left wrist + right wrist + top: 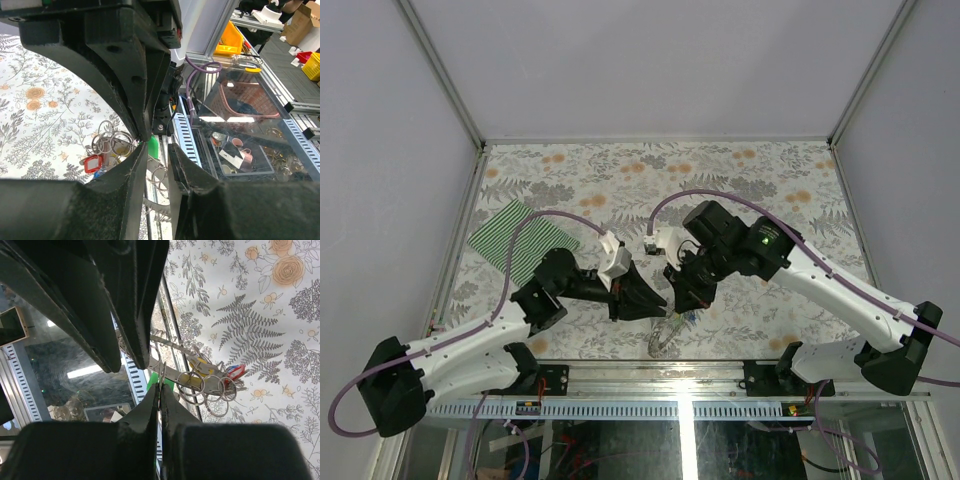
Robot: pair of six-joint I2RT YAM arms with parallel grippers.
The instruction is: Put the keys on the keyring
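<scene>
Green plastic marks the key (153, 146) that hangs near the fingertips, just beside the thin keyring (210, 385) loop on which the right fingers (147, 412) are pressed together, above the surface's (620, 180) near edge, other keys (234, 371) dangling from it.

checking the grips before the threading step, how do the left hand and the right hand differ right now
The left hand has its jaws a little apart; the right hand has them pressed together. The left hand appears to hold nothing yet; the right hand seems to pinch a thin loop of the keyring. Both meet tip to tip near the near edge of the table.
</scene>
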